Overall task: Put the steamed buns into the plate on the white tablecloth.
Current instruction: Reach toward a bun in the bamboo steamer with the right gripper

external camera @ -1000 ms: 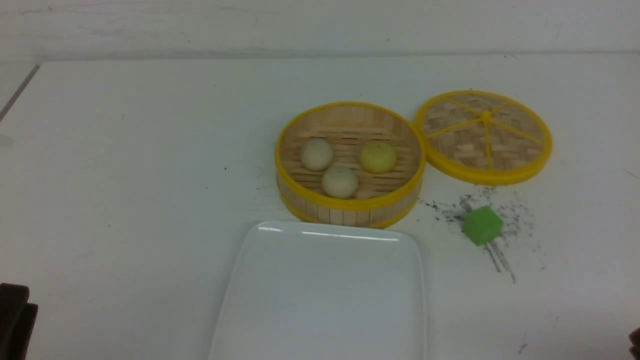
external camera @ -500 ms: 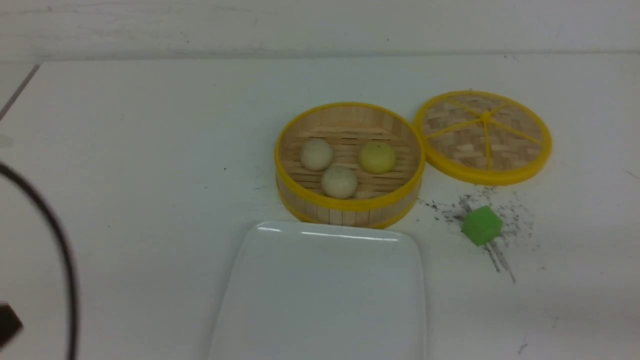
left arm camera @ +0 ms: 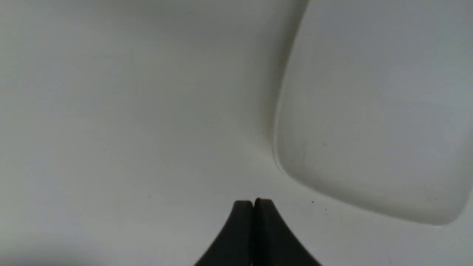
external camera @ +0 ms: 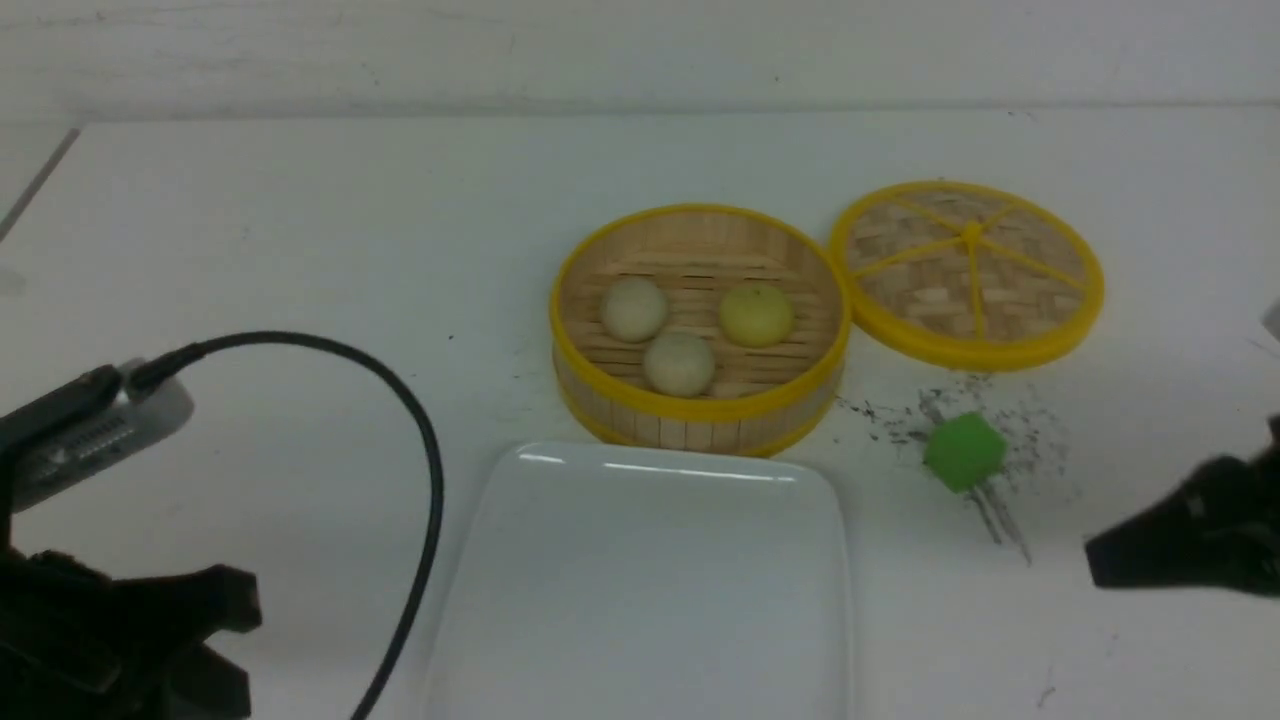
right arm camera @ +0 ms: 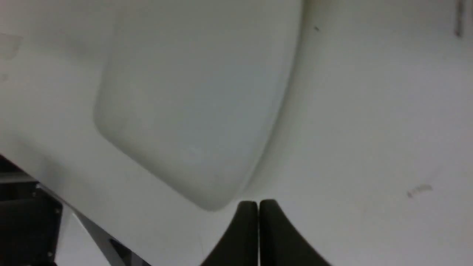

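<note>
Risk first: both my pincers are pressed together and hold nothing. The left pincer [left arm camera: 253, 201] sits at the lower left of the front frame and the right pincer [right arm camera: 258, 202] at the lower right edge, each well clear of the plate [external camera: 650, 590]. If I go in like this I'd poke the steamed buns [external camera: 679, 362] instead of pinching them, so I must spread before descending. The bamboo steamer [external camera: 690, 430] has a raised wall and the buns sit close together, so a wide jaw could shove a neighbour or hook the yellow rim and drag the basket onto the plate just below it in frame. Soft dough may squash or slip. The black cable [external camera: 425, 450] loops near the plate's left edge and is a snag hazard

Count:
- buns 3, all in the steamer at frame centre: upper-left off-white bun [external camera: 634, 308], lower off-white bun, pale yellow bun [external camera: 756, 313]
- plate 1, nothing on it
- steamer 1
- woven lid [external camera: 968, 272] 1, right of the steamer
- green cube [external camera: 964, 452] 1
- white tablecloth [external camera: 250, 230] under everything
</note>
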Available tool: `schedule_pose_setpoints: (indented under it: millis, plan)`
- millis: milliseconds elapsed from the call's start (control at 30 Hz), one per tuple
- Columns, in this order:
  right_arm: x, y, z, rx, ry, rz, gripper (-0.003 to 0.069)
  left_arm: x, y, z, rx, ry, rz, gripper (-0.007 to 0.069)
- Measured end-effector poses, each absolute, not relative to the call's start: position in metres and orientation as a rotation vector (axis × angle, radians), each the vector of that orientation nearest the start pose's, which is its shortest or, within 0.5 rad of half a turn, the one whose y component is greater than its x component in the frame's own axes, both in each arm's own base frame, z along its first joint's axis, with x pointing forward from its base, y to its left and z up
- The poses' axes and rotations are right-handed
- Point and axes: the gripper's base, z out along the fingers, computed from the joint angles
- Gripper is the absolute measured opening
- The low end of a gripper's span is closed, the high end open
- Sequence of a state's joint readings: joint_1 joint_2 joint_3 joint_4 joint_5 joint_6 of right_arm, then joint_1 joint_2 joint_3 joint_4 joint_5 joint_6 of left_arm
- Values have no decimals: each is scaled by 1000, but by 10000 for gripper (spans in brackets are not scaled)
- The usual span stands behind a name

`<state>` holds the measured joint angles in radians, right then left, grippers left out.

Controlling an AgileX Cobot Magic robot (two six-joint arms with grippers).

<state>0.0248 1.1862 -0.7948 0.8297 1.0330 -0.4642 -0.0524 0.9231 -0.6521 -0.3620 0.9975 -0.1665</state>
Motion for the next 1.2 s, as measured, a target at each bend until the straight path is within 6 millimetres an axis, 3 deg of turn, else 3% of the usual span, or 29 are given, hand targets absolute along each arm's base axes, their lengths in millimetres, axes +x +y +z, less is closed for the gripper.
schedule_pose_setpoints:
  millis: [133, 167, 300, 467, 500, 567, 767, 1033, 1133, 1167, 1200]
  plan:
    - [244, 86, 282, -301, 2637, 949, 29, 149, -35, 268, -344, 2699, -537, 16]
    - [245, 88, 280, -303, 2648, 954, 30, 149, -35, 268, -345, 2698, -537, 16]
    - [291, 128, 278, -485, 2710, 793, 63, 150, -35, 269, -347, 2680, -535, 20]
    - [350, 166, 276, -612, 2663, 495, 171, 150, -35, 269, -347, 2677, -533, 27]
    - [351, 167, 272, -608, 2674, 497, 176, 150, -35, 269, -347, 2677, -533, 27]
    - [383, 178, 269, -585, 2640, 384, 264, 151, -35, 269, -347, 2676, -533, 34]
    - [434, 195, 247, -533, 2564, 331, 415, 151, -35, 269, -347, 2674, -533, 46]
    - [458, 205, 200, -507, 2554, 327, 447, 153, -34, 270, -350, 2650, -531, 55]
    - [461, 207, 189, -502, 2571, 334, 379, 154, -34, 271, -353, 2628, -529, 59]
    - [462, 207, 188, -499, 2565, 336, 302, 155, -34, 271, -354, 2618, -528, 63]
    - [462, 207, 188, -499, 2567, 336, 291, 155, -34, 271, -355, 2615, -527, 63]
